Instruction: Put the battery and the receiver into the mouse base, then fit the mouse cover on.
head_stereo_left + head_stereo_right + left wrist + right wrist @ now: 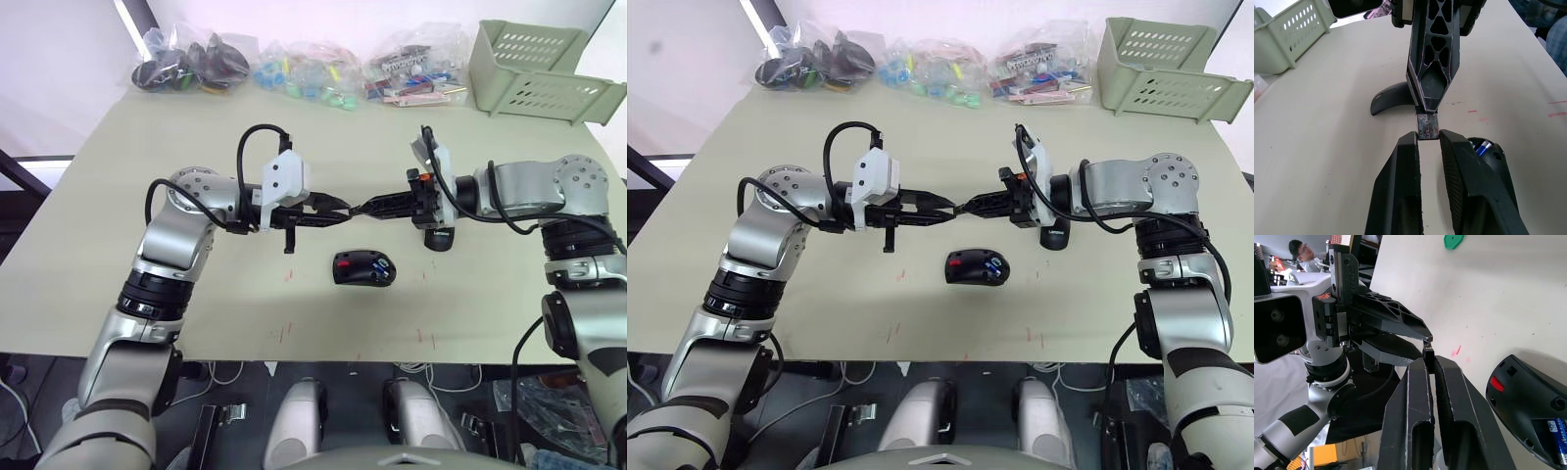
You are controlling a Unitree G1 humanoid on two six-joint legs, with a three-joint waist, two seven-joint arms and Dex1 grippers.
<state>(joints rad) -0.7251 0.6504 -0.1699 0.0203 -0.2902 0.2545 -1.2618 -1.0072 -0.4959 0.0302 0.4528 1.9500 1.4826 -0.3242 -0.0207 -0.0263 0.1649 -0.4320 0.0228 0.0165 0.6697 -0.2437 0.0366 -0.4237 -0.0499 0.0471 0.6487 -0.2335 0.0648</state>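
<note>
Two grippers meet tip to tip above the table (pixel 118 176): right gripper (pixel 370 207) clamped on the receiver (pixel 1427 126), left gripper (pixel 345 208) with fingers slightly parted around it. Mouse base (pixel 363 267) below, battery (pixel 1556 439) seated inside. Mouse cover (pixel 1392 97) beside right wrist.

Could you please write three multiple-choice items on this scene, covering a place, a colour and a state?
1. Where is the receiver?
A. inside the mouse
B. between the tips of the left gripper and the right gripper
C. among the bags

2. What colour is the basket?
A. pale green
B. red
C. black

3. How is the mouse cover?
A. fitted on
B. held aloft
C. lying on the table, off the mouse base

Key: 1 B, the left wrist view shows it where the tips meet. 2 A, its perforated walls are pale green. 3 C, the base's insides are exposed.
</note>
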